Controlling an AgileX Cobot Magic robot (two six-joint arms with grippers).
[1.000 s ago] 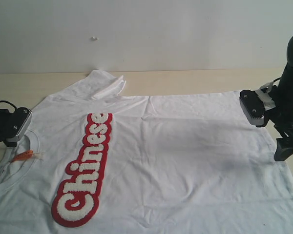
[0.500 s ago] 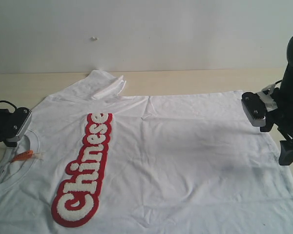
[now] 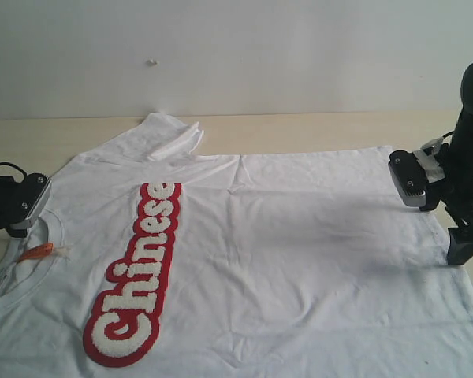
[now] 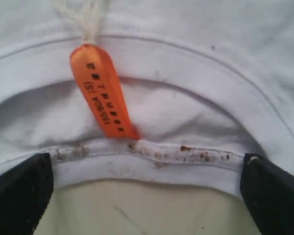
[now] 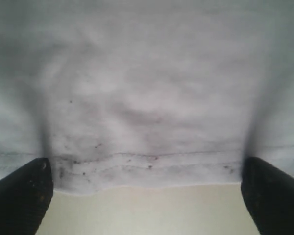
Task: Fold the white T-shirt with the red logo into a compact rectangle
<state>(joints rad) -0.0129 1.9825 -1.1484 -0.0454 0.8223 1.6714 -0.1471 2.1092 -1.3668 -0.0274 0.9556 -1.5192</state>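
The white T-shirt (image 3: pixel 299 252) lies spread flat on the table, neck to the left and hem to the right. Its red logo (image 3: pixel 138 276) runs across the chest. My left gripper (image 3: pixel 9 240) is open at the collar. In the left wrist view its jaws (image 4: pixel 147 196) stand wide, with the ribbed collar edge (image 4: pixel 152 159) and the orange neck tag (image 4: pixel 103 93) just ahead. At the shirt's right edge my right gripper (image 3: pixel 437 213) is open too. In its wrist view the hem (image 5: pixel 147 169) lies between the spread fingers (image 5: pixel 19 196), and nothing is gripped.
Pale wooden table (image 3: pixel 315 130) runs behind the shirt up to a white wall. One sleeve (image 3: pixel 169 134) lies bunched at the back. Bare tabletop (image 5: pixel 147 210) shows under both grippers at the cloth's edge.
The right gripper has shifted slightly at the hem, and its shadow on the shirt has faded. The left gripper and the shirt have not moved.
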